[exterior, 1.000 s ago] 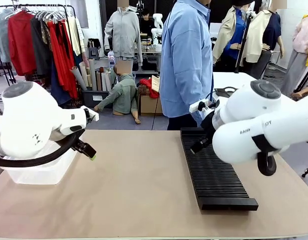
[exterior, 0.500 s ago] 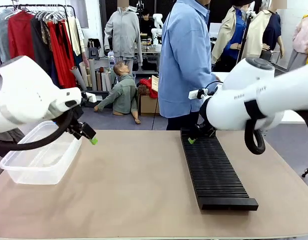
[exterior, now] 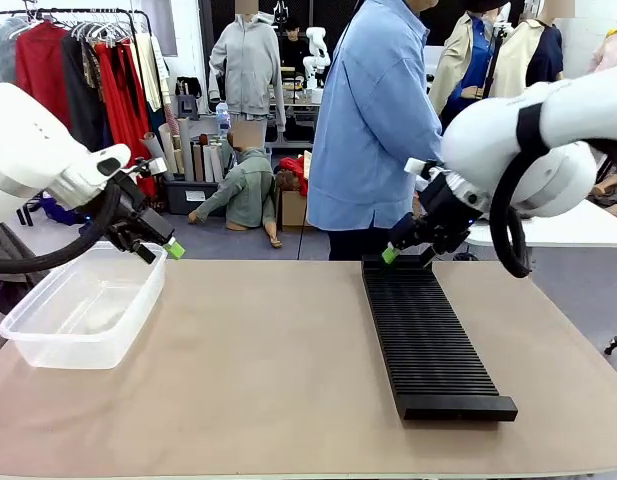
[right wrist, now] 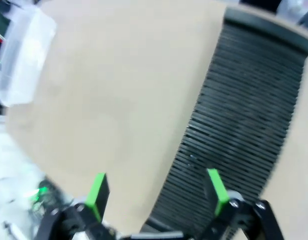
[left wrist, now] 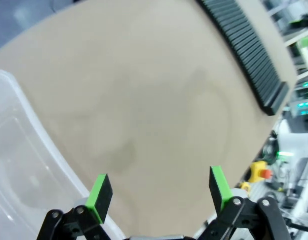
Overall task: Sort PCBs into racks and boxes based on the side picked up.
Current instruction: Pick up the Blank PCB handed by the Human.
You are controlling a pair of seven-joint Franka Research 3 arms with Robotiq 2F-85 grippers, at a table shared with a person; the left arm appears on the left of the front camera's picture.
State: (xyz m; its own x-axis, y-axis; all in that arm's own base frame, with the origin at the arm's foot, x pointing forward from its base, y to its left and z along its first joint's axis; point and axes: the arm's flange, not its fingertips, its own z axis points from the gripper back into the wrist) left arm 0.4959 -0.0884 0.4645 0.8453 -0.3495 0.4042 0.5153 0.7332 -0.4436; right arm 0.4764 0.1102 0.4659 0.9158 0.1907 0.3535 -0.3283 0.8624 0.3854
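A long black slotted rack [exterior: 428,335] lies on the right half of the table, also seen as the rack [right wrist: 238,125] and the rack [left wrist: 248,52]. A clear plastic box [exterior: 83,310] stands at the left edge, empty; the box [left wrist: 24,175] and box [right wrist: 24,52] show in the wrist views too. My left gripper [exterior: 158,247] hangs open above the box's far right corner, its pads [left wrist: 100,197] wide apart with nothing between. My right gripper [exterior: 403,250] is open above the rack's far end, pads [right wrist: 217,186] apart and empty. No PCBs are in view.
A person in a blue shirt [exterior: 373,130] stands at the far edge of the table [exterior: 268,370], just behind the rack's far end. Clothes rails and a white table stand farther back. The tan tabletop between box and rack is bare.
Both arms have risen. The left gripper moved up over the box's far corner; the right gripper rose above the rack's far end. Both stayed open.
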